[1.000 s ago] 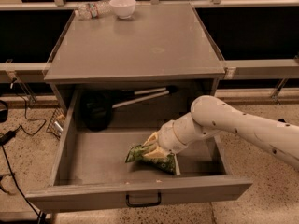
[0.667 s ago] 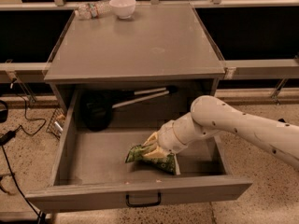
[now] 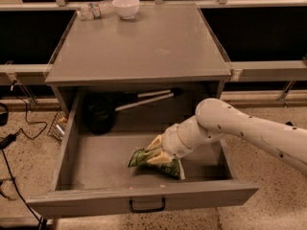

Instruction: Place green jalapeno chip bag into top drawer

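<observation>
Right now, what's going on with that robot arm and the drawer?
The robot's arm reaches into the open top drawer, with its gripper down at the green jalapeno chip bag. The bag lies on the drawer floor near the front. A black utensil sits at the drawer's back; a white bowl and clear bottle rest on the cabinet top.

**Crinkly bag, dull grey drawer**

The green jalapeno chip bag (image 3: 156, 160) looks crinkly and a bit shiny. The top drawer (image 3: 144, 194) is smooth, dull grey, with a black metal handle (image 3: 147, 207). The gripper (image 3: 157, 148), down in the drawer at the bag, ends a smooth white plastic arm (image 3: 249, 131).
</observation>
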You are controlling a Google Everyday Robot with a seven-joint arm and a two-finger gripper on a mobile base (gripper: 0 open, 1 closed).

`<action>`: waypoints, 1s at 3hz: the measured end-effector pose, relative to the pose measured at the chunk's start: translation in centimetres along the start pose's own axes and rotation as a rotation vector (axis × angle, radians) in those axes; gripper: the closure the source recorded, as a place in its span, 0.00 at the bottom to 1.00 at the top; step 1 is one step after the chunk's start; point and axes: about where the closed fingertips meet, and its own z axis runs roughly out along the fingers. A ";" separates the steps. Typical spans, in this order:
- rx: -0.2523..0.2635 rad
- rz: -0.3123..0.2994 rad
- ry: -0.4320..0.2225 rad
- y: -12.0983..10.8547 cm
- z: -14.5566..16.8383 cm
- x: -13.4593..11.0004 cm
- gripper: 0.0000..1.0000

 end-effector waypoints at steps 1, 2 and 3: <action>0.000 0.000 0.000 0.0 0.0 0.0 0.04; 0.000 0.000 0.000 0.0 0.0 0.0 0.00; 0.000 0.000 0.000 0.0 0.0 0.0 0.00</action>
